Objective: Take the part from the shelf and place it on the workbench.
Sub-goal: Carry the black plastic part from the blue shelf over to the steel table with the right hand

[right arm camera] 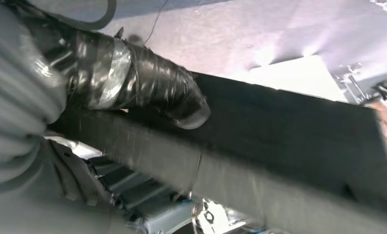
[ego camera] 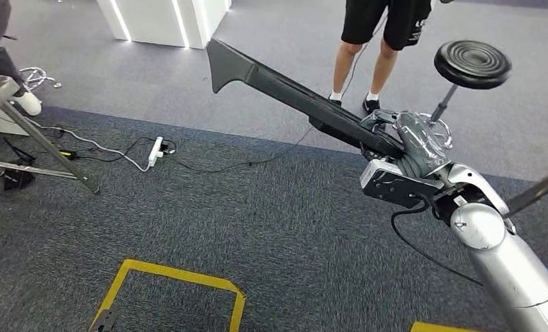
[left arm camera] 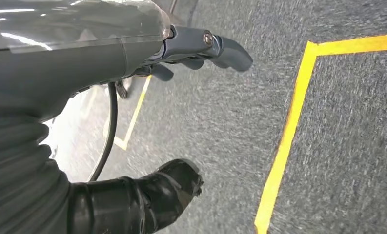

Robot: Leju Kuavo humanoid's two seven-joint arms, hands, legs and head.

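Observation:
A long black bar-shaped part [ego camera: 285, 88] juts up and to the left from my right hand [ego camera: 402, 142], which grips it at its lower end above the carpet. In the right wrist view the taped thumb [right arm camera: 147, 83] presses on the part's dark flat face [right arm camera: 289, 126]. My left hand [left arm camera: 181, 112] hangs over the grey carpet, its fingers [left arm camera: 220, 48] and thumb [left arm camera: 167, 187] apart with nothing between them.
A person in black shorts [ego camera: 378, 41] stands at the back beside a black round stool [ego camera: 472, 63]. A metal stand [ego camera: 43, 149] and a power strip with cables [ego camera: 155, 151] lie at the left. Yellow floor tape [ego camera: 181, 277] marks the carpet near me.

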